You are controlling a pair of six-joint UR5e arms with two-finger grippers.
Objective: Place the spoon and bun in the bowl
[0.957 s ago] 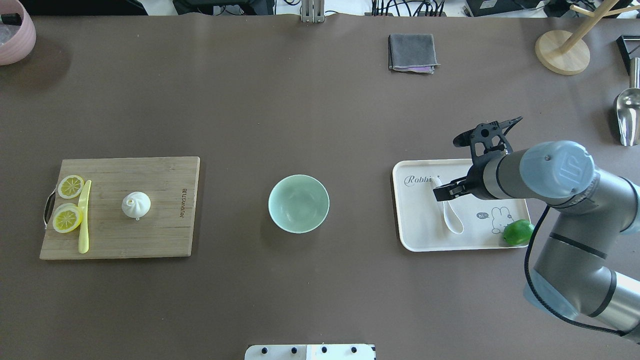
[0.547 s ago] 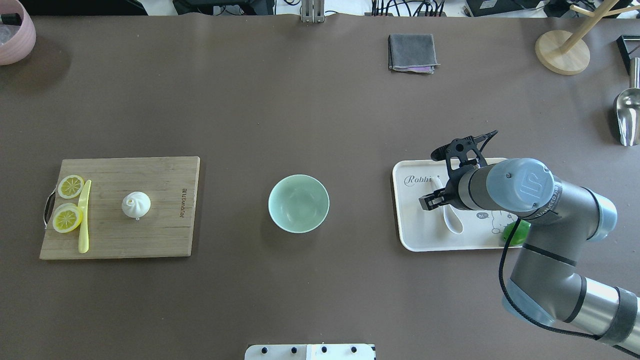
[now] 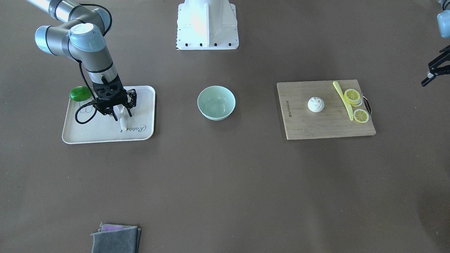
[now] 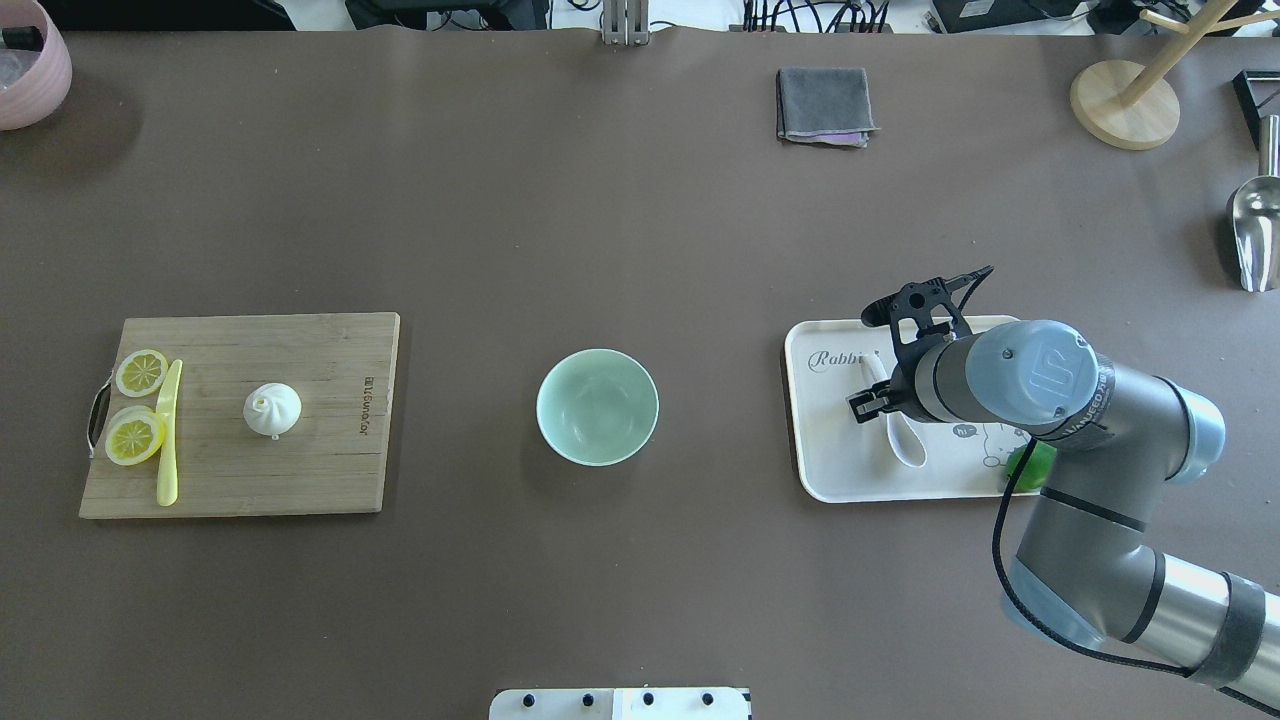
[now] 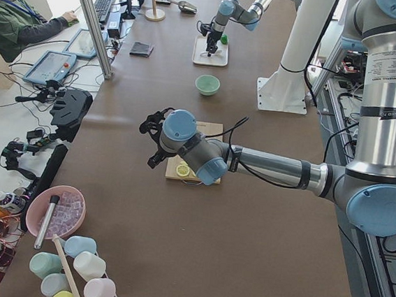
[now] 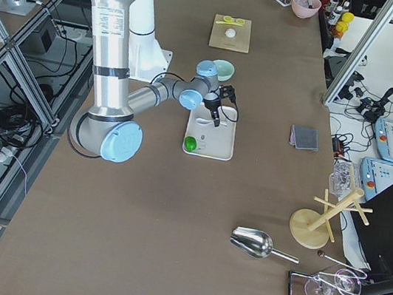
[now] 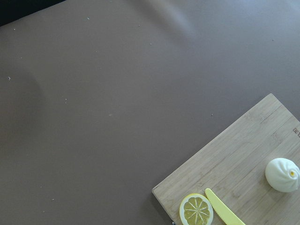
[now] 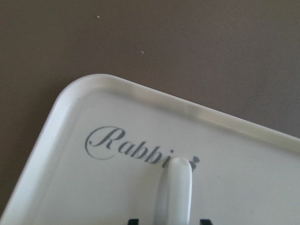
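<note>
The white spoon (image 4: 905, 440) lies on a cream tray (image 4: 840, 470), with its handle pointing away from the robot. My right gripper (image 4: 875, 395) is low over the tray and open. Its fingertips (image 8: 133, 220) stand on either side of the spoon's handle (image 8: 176, 187), with a gap on each side. The white bun (image 4: 272, 410) sits on a wooden cutting board (image 4: 330, 440) at the left. The mint-green bowl (image 4: 597, 407) stands empty mid-table. My left gripper (image 3: 434, 72) hovers open beyond the board's outer end, holding nothing.
A green lime (image 3: 79, 93) lies at the tray's near right corner. Lemon slices (image 4: 135, 437) and a yellow knife (image 4: 168, 440) lie on the board's left end. A grey cloth (image 4: 825, 105), a wooden stand (image 4: 1125, 100), a metal scoop (image 4: 1255, 230) and a pink bowl (image 4: 30, 70) sit at the table's far side.
My right gripper has moved left and down over the tray, until its fingers straddle the spoon's handle. The spoon, bun and bowl have not moved.
</note>
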